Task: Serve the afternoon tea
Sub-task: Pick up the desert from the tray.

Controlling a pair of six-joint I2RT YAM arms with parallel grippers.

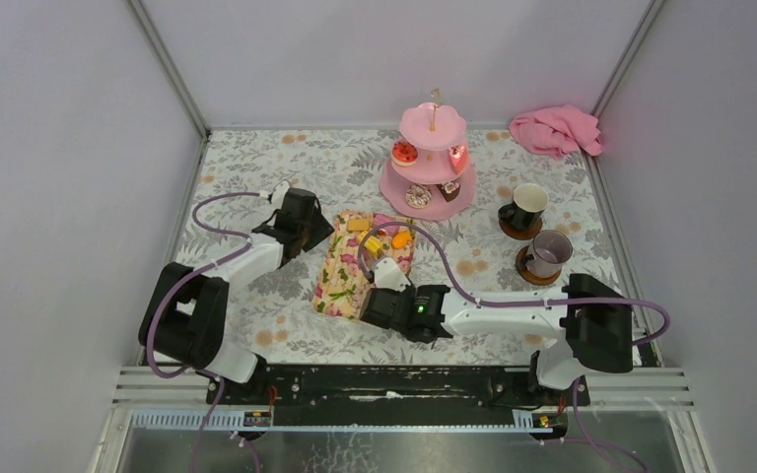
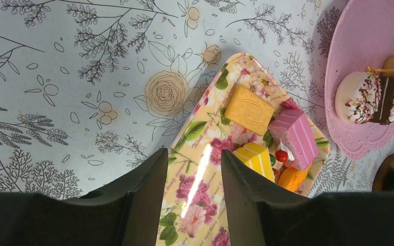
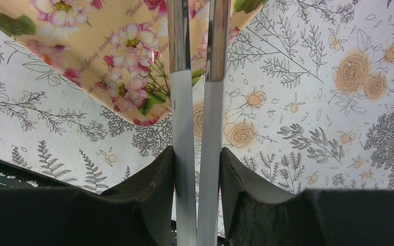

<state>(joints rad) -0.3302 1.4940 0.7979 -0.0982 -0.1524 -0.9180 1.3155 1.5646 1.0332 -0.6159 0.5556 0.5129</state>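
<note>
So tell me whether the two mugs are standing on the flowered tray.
No, the black mug and the grey mug each stand on a brown coaster right of the tray.

High rear overhead view, both wrist views close, downward, sharing floral tray (image 1: pixel 340 284)

Right claw (image 3: pixel 196 156) clamping tongs (image 3: pixel 183 118), tips over floral tray (image 3: pixel 77 46), patterned tablecloth (image 3: pixel 313 133)

Left arm (image 1: pixel 246 258) and right arm (image 1: pixel 498 313) had white links, black joint housings and looping purple cables (image 1: pixel 219 200). A green light (image 1: pixel 420 308) shone at the right wrist. Left gripper (image 2: pixel 194 156) and right gripper (image 3: pixel 197 154) bore black tapered fingers.
</note>
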